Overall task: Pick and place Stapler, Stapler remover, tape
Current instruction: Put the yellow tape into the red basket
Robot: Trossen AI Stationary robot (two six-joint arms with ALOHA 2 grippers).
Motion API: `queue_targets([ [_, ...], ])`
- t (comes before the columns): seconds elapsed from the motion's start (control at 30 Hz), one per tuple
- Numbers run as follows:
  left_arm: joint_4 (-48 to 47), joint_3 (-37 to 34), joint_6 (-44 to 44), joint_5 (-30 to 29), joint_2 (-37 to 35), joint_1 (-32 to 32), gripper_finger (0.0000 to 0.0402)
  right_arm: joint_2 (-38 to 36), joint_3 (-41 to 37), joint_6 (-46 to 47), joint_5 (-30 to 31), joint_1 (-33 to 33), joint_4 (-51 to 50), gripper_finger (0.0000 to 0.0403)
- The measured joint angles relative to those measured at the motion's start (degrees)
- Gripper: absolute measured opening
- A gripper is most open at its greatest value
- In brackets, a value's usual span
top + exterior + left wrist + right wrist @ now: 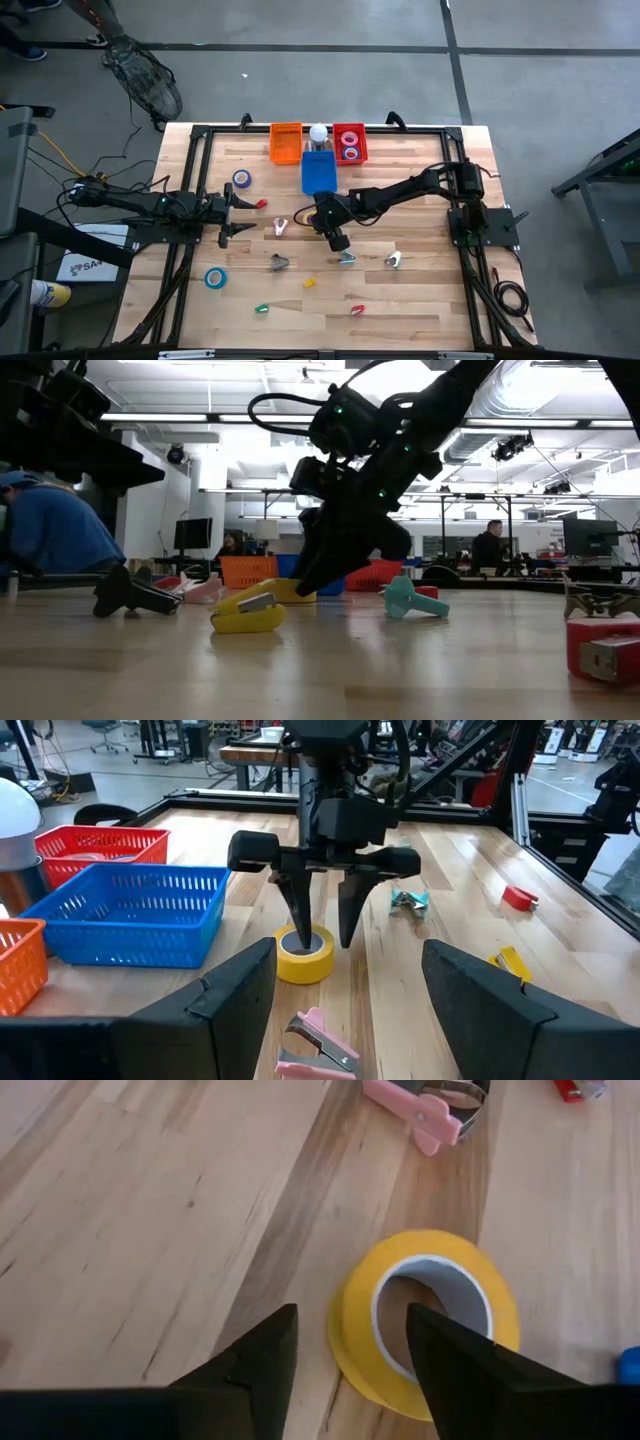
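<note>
Right claw [322, 932] hangs spread over the yellow ring-shaped tape roll [305, 955] at the centre of the wooden counter [420, 290], one finger in the open core and one outside, likely so the wall can be pinched and lifted. Left claw [236, 213] waits at left of centre, spread. Visible tape: one yellow, two blue on the counter, two rolls in the red mesh basket [349, 131].

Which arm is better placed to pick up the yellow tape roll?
The right. Its gripper is open, straddling the wall of the yellow tape roll, one finger inside the ring. The left gripper waits open, farther off.
</note>
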Motion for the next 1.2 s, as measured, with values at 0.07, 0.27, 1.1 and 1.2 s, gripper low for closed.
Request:
queue_targets([
  [0.07, 0.0, 0.0, 0.0, 0.0, 0.0, 0.0, 0.0246, 0.0, 0.0, 0.0, 0.5, 0.0, -0.1, 0.0155],
  [0.27, 0.0, 0.0, 0.0, 0.0, 0.0, 0.0, 0.0246, -0.1, 0.0, 0.3, 1.6, 0.0, -1.0, 0.0106],
  [1.1, 0.0, 0.0, 0.0, 0.0, 0.0, 0.0, 0.0246, -22.4, 0.0, 10.5, 9.7, -6.4, -30.4, 0.0033],
  [1.2, 0.0, 0.0, 0.0, 0.0, 0.0, 0.0, 0.0246, -24.7, 0.0, 9.4, 11.0, -10.7, -30.3, 0.0032],
])
